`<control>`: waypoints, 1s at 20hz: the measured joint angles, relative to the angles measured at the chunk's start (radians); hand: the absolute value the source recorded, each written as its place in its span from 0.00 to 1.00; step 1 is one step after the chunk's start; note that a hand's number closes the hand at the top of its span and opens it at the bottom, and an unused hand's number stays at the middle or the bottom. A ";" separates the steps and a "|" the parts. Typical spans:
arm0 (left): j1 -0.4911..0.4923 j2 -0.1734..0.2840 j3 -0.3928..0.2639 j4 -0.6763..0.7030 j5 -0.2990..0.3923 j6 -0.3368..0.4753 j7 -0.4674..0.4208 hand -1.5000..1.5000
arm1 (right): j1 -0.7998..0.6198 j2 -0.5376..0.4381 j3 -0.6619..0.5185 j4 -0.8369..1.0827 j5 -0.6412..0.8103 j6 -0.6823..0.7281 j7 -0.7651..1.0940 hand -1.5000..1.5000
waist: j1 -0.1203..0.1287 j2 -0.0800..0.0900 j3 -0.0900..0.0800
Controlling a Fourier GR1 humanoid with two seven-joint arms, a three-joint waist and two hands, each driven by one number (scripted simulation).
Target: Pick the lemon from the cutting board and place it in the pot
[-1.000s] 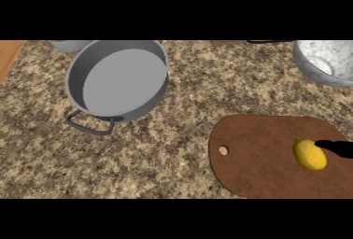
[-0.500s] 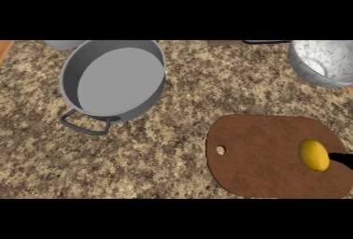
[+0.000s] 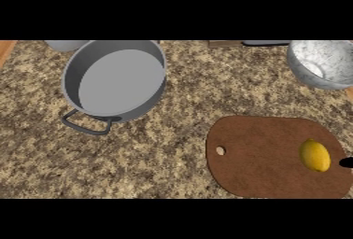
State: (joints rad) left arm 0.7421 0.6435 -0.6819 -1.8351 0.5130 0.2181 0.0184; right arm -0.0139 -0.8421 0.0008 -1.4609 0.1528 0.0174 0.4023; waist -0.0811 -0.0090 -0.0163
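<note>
Nothing of the task is done yet. The lemon [image 3: 314, 155] lies free on the brown cutting board [image 3: 262, 161], toward its 3 o'clock side. The grey pot [image 3: 117, 79] stands empty on the bench [image 3: 172, 126], well apart at 10 o'clock from the board. Only a black tip of the right hand [image 3: 348, 162] shows just beside the lemon; whether its fingers are spread or curled I cannot tell. Grasping, carrying and placing all remain.

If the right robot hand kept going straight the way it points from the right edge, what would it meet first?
Probably the lemon on the cutting board: only a dark tip of the right robot hand shows, just right of it, aimed leftward. Its height above the board is unclear.
</note>
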 measured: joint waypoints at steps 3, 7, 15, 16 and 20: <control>-0.008 0.002 -0.006 0.001 0.011 -0.001 0.004 0.50 | -0.021 -0.019 -0.001 -0.022 -0.029 0.045 0.093 0.00 | 0.004 -0.001 0.001; -0.015 0.006 -0.013 0.001 0.025 0.006 0.012 0.50 | -0.050 -0.019 0.004 -0.062 -0.070 0.085 0.211 0.00 | 0.008 -0.003 0.003; -0.041 0.006 -0.031 -0.001 0.052 0.021 0.036 0.50 | -0.101 0.026 0.038 -0.131 -0.122 0.105 0.384 0.00 | 0.019 0.000 0.008; -0.044 0.008 -0.033 -0.002 0.056 0.022 0.041 0.50 | -0.107 0.029 0.043 -0.138 -0.124 0.107 0.402 0.00 | 0.020 0.000 0.008; -0.057 0.003 -0.046 -0.001 0.066 0.034 0.048 0.50 | -0.119 0.035 0.074 -0.165 -0.112 0.111 0.473 0.00 | 0.025 0.001 0.008</control>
State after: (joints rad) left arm 0.6850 0.6468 -0.7274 -1.8361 0.5787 0.2525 0.0659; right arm -0.1332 -0.8073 0.0753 -1.6258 0.0408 0.1285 0.8749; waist -0.0557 -0.0085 -0.0082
